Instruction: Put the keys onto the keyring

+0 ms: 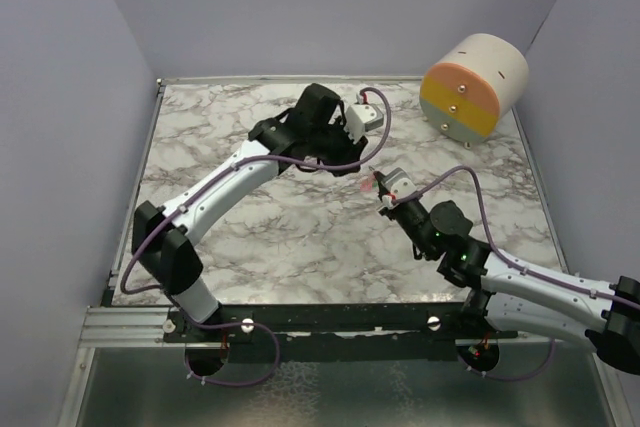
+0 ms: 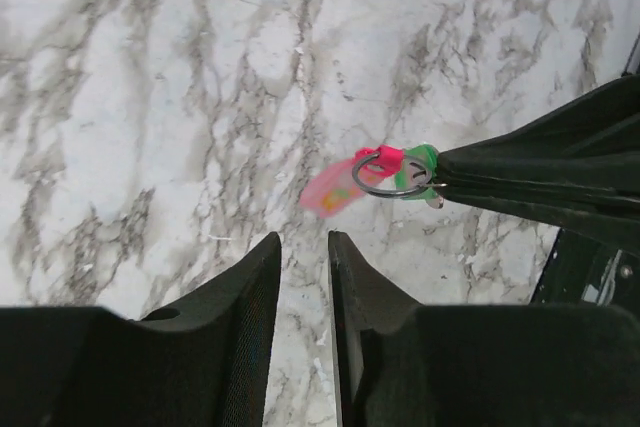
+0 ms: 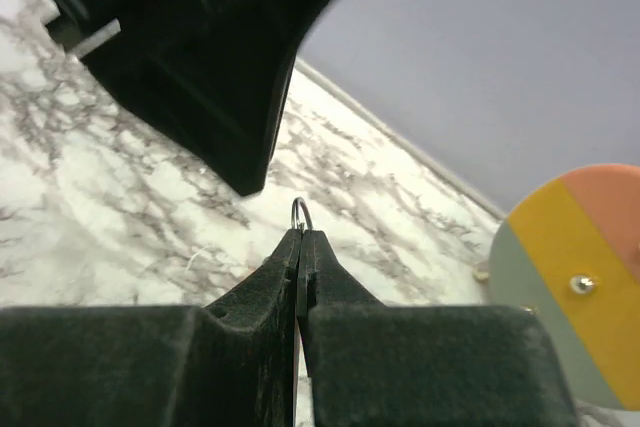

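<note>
the right fingers [image 3: 275, 272] are found closed on the keyring [image 2: 392, 175], over the table [image 2: 150, 97]. the pink key [image 2: 332, 194] and green key [image 2: 421, 158] are seen on the ring. the left fingers [image 2: 250, 287] are slightly parted, empty, just beside.

**A:** Where is the round metal keyring [image 2: 392, 175]?

**B:** Over the middle of the marble tabletop [image 1: 300, 237], a little right of centre, pinched at the tips of the right gripper [image 3: 300, 237].

**A:** And the keys?

**B:** The long pink-red plastic key [image 2: 335, 192] juts from the ring, away from that gripper. The short green plastic key [image 2: 420, 159] sits at the ring, against its tips.

**A:** The left gripper [image 2: 305, 242]?

**B:** Just behind and left of the ring, not touching it. The striped cylindrical drum [image 1: 475, 87] lies on its side at the far right corner, well apart.
</note>
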`<move>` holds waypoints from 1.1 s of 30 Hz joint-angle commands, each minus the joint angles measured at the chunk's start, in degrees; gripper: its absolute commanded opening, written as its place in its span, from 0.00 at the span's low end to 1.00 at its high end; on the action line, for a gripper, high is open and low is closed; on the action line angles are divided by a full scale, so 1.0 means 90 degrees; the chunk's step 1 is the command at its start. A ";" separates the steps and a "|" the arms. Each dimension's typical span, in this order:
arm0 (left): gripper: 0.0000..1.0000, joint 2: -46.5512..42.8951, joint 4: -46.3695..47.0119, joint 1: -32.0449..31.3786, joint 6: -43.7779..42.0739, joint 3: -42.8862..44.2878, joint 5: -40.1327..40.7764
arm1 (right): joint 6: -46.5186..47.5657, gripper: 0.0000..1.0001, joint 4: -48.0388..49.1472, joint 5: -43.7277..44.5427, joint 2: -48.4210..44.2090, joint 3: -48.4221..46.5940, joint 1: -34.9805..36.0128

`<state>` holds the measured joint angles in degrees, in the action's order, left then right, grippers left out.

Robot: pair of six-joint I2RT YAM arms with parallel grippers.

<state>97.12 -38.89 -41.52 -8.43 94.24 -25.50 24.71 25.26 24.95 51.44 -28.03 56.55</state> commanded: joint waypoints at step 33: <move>0.44 -0.3657 0.6761 0.0002 -0.0517 -0.5673 0.0308 | -0.1553 0.01 -0.0749 -0.1298 0.0457 -0.0612 -0.0009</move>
<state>64.97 16.62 -41.36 -11.46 44.49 -20.10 11.66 18.24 15.59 55.11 -31.11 56.55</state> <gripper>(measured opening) 0.428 0.014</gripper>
